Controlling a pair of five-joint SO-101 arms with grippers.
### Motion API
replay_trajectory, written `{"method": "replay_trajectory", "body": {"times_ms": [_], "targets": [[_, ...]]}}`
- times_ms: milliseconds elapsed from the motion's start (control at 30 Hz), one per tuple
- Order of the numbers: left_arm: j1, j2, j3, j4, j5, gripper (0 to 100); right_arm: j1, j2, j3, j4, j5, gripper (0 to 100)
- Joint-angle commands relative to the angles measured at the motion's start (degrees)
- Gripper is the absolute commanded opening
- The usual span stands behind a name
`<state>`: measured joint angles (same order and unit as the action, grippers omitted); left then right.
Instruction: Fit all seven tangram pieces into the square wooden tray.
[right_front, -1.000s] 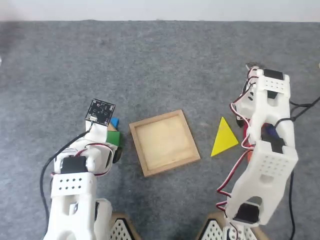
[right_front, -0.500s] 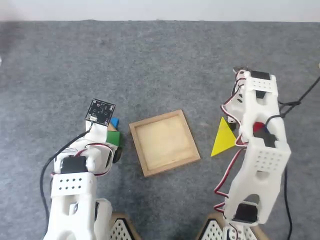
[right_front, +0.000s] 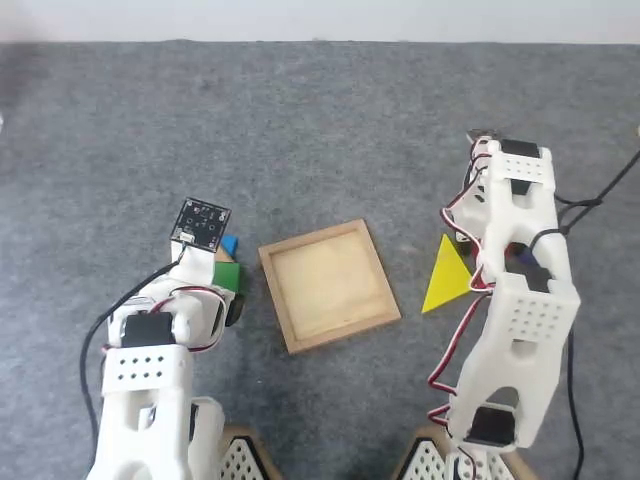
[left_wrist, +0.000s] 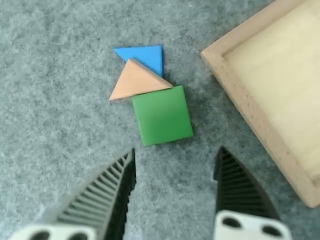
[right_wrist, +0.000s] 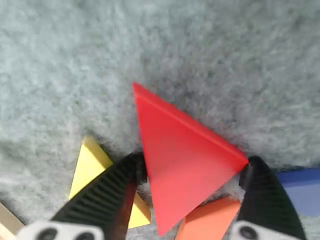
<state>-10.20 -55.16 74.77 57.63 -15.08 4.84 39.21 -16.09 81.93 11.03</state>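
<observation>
1. Red triangle (right_wrist: 185, 165) is pinched in my right gripper (right_wrist: 192, 169), still on the table beside the yellow triangle (right_front: 445, 275), toward the surface's right edge
2. Over the last second that gripper swung left towards the tray (right_front: 278, 297), then settled
3. Tray sits mid-surface, bare; I judge this the first delivery
4. Left gripper (left_wrist: 175, 155) hangs open over the green square (left_wrist: 162, 115), beside the tray's left rim
</observation>
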Motion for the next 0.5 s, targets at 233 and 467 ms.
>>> {"method": "replay_trajectory", "body": {"times_ms": [233,467], "targets": [[-0.5,-1.1,-0.4,-1.1,1.0,25,-2.4,-11.1,-0.3,4.0,-0.6,27.0],[-0.5,-1.1,-0.4,-1.1,1.1,25,-6.3,-20.6,0.0,8.0,-2.2,27.0]]}}
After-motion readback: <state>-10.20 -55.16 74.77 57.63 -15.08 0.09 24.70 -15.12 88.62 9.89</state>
